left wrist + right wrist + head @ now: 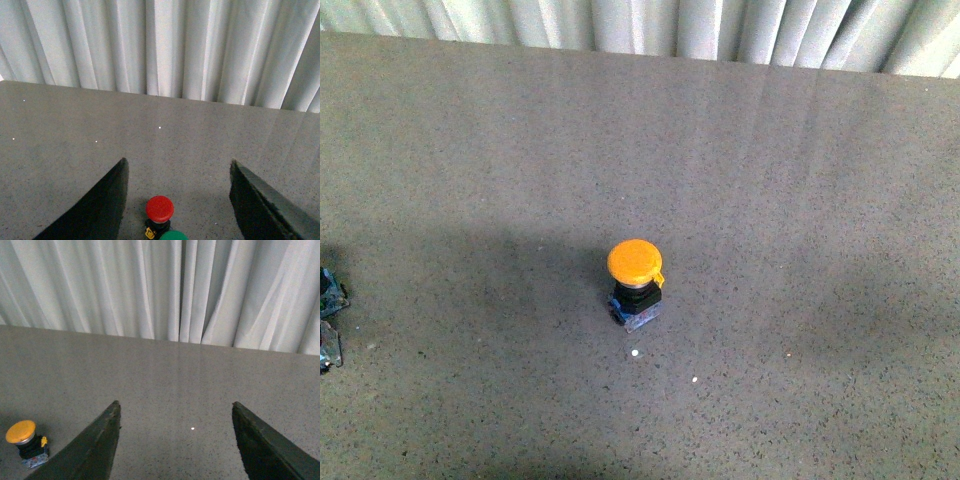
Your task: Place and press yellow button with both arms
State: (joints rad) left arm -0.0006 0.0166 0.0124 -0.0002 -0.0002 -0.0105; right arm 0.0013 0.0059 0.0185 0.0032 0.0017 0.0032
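Observation:
The yellow button (636,284) stands upright near the middle of the grey table, orange-yellow cap on a black body with a blue and clear base. Neither arm shows in the front view. In the right wrist view the yellow button (25,443) sits off to one side, outside the jaws. My right gripper (175,407) is open, with only bare table between its fingers. My left gripper (177,165) is open too, and a red-capped button (159,210) stands between its fingers without touching them.
A green cap (173,235) peeks in beside the red button at the frame edge. Small blue-grey parts (330,318) lie at the table's left edge. White curtains (650,25) hang behind the far table edge.

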